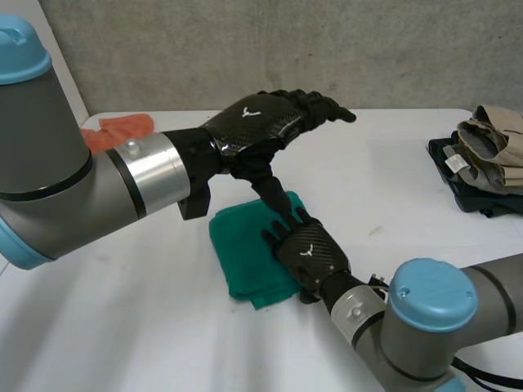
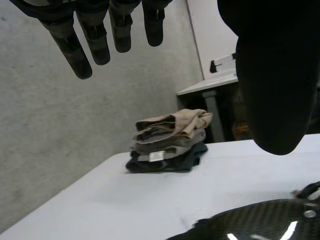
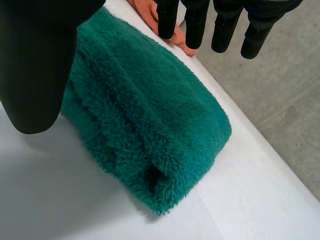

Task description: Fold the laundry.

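While the green towel (image 1: 245, 253) lies folded in a thick bundle near the middle of the white table (image 1: 122, 327), the right hand (image 1: 309, 251) lies over its right edge, fingers straight and gripping nothing. The left hand (image 1: 261, 121) hovers above it, fingers extended and empty. The plush folds look springy: a sideways drag as the right hand lifts could open or skew the bundle. A folded stack (image 1: 486, 159) sits far right, an orange cloth (image 1: 118, 131) far left.

The head view looks down on the desk (image 1: 392, 180) from behind; both wrist views see this same desk from close.
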Robot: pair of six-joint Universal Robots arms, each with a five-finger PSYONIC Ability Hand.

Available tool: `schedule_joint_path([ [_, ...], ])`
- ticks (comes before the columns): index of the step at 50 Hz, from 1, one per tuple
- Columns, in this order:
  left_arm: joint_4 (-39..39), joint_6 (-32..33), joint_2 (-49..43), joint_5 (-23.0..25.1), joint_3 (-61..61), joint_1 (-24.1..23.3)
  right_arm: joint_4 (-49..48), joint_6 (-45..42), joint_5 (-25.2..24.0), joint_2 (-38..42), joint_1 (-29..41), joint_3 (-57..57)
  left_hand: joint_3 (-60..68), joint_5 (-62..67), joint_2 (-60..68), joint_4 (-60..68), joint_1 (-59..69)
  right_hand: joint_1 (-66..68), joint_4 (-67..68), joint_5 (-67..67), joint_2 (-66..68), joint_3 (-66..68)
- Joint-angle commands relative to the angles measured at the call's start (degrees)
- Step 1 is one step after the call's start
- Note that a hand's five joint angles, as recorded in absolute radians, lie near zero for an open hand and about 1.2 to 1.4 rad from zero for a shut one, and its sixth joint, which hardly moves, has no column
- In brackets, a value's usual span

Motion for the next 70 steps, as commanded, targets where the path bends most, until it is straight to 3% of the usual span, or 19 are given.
schedule_joint_path([
  [1,0.0,0.1,0.1,-1.0,-1.1,-0.4,-2.4,-0.4,0.2,4.0,-0.4,-3.9,-1.7,-2.2,-0.9,-1.2,-0.2,2.9,2.9,2.6,3.0,3.3],
  [12,0.0,0.1,0.1,-1.0,-1.3,-0.4,-2.0,-0.2,-0.1,8.6,-0.5,-10.7,-1.7,-2.2,-0.9,-1.2,-0.2,16.2,16.2,15.9,16.3,16.6],
  [19,0.0,0.1,0.0,-1.0,-1.2,-0.2,-1.8,0.0,-0.5,9.6,-0.5,-14.1,-1.7,-2.2,-0.9,-1.2,-0.2,35.7,35.7,35.4,35.8,36.1],
  [33,0.1,0.0,0.0,-0.9,-1.1,0.2,4.5,0.1,-0.1,16.1,-0.3,-26.4,-1.9,-2.4,-1.1,-1.3,-0.3,37.7,37.8,37.4,37.8,38.1],
  [35,0.2,0.1,-0.1,-0.9,-1.2,0.3,6.8,0.1,-0.3,17.3,-0.3,-29.0,-1.9,-2.4,-1.1,-1.3,-0.3,49.4,49.5,49.1,49.5,49.8],
  [36,0.2,0.0,-0.1,-0.8,-1.2,0.4,7.6,0.1,-0.3,17.6,-0.3,-29.8,-1.9,-2.4,-1.1,-1.3,-0.3,64.3,64.4,64.0,64.4,64.7],
  [37,0.2,0.1,-0.1,-0.9,-1.1,0.4,8.3,0.1,-0.4,17.8,-0.3,-30.5,-1.9,-2.4,-1.1,-1.3,-0.3,67.6,67.6,67.3,67.7,67.9],
  [45,0.3,-0.1,0.1,-0.8,0.0,1.8,9.5,2.8,0.3,13.4,-0.7,-37.7,-1.7,-2.2,-0.9,-1.2,-0.2,67.6,67.7,67.3,67.7,68.0],
  [53,0.5,-0.8,2.6,-1.2,2.4,1.8,7.6,10.6,2.8,3.1,-12.5,-45.9,-1.6,-2.0,-0.7,-1.0,0.0,67.6,67.7,67.3,67.7,68.0],
  [63,0.6,-1.0,4.2,-2.0,2.2,1.3,3.3,12.6,3.8,-0.1,-32.7,-45.3,-1.7,-2.2,-0.9,-1.2,-0.2,67.6,67.7,67.3,67.7,68.0],
  [67,0.6,-1.0,4.1,-2.0,1.6,1.1,2.4,13.8,1.0,1.2,-41.9,-43.8,-1.7,-2.2,-0.9,-1.2,-0.2,67.6,67.7,67.3,67.7,68.0],
  [70,0.6,-1.0,3.7,-2.0,1.1,0.5,-0.1,14.9,-5.6,7.5,-47.5,-43.1,-1.7,-2.2,-0.9,-1.2,-0.2,67.6,67.7,67.3,67.7,68.0],
])
